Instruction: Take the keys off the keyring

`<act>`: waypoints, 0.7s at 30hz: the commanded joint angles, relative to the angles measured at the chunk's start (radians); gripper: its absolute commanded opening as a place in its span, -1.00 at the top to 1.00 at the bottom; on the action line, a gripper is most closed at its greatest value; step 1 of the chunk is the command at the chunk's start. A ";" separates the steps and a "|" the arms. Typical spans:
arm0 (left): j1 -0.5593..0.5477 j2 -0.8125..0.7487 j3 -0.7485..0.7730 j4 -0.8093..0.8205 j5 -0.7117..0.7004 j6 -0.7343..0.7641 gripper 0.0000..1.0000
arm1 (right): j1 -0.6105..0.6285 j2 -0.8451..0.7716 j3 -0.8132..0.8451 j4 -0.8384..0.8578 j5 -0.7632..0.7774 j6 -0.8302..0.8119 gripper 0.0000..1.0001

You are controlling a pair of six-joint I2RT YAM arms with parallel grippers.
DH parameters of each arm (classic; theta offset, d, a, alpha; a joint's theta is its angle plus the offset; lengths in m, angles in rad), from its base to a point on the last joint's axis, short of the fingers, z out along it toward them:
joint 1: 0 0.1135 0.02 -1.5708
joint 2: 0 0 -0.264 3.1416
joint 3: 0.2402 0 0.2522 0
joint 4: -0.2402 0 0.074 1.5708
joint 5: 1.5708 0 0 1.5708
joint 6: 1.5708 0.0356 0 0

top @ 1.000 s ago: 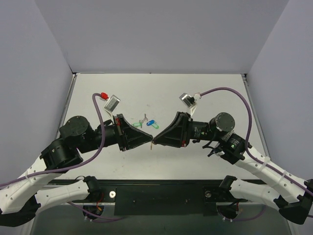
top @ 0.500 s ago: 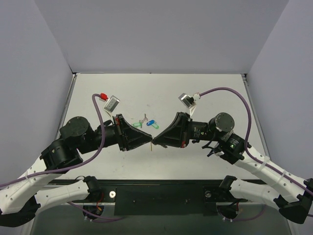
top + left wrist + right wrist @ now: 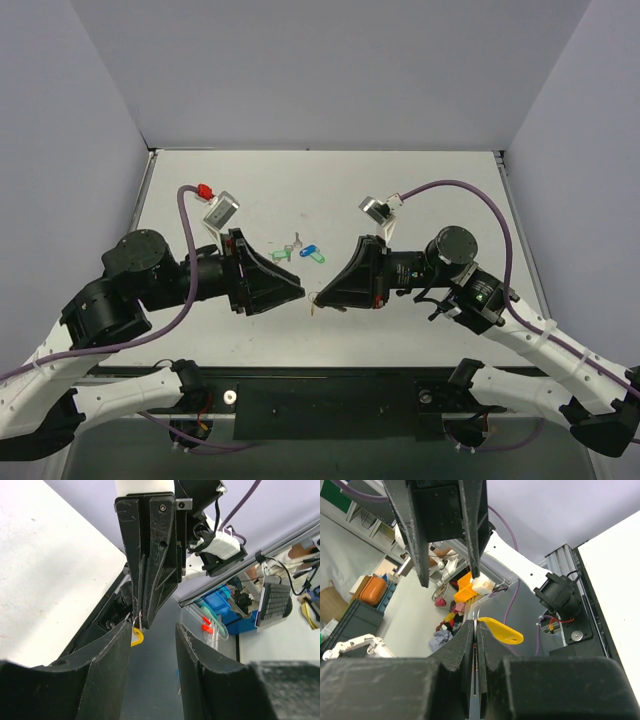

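Note:
The keyring hangs in the air between the two arms: a yellow tag (image 3: 503, 630) on a thin metal ring. My right gripper (image 3: 476, 625) is shut on that ring, with the tag sticking out to the right of its tips. In the top view the tag (image 3: 313, 305) dangles just under the right gripper (image 3: 317, 296). My left gripper (image 3: 154, 631) is open with nothing between its fingers, and it faces the right gripper's tips from a short gap away (image 3: 299, 289). No keys can be made out on the ring.
A green tag (image 3: 281, 255) and a blue tag (image 3: 312, 254) lie on the white table (image 3: 440, 190) behind the grippers, with a small grey key (image 3: 297, 240) beside them. The black base rail (image 3: 330, 395) runs along the near edge.
My left gripper has opened and drawn back to the left, away from the right gripper's tips. The right gripper stays shut on the ring and has barely shifted.

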 commanded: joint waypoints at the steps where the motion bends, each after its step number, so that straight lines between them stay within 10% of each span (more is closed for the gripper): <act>1: -0.003 0.053 0.054 -0.041 0.108 0.058 0.01 | 0.009 -0.009 0.071 -0.005 -0.059 -0.045 1.00; 11: -0.003 0.100 0.079 -0.059 0.151 0.078 0.07 | 0.020 -0.004 0.097 -0.026 -0.087 -0.065 1.00; 21: -0.003 0.111 0.071 -0.033 0.199 0.071 1.00 | 0.021 -0.001 0.103 -0.037 -0.085 -0.080 1.00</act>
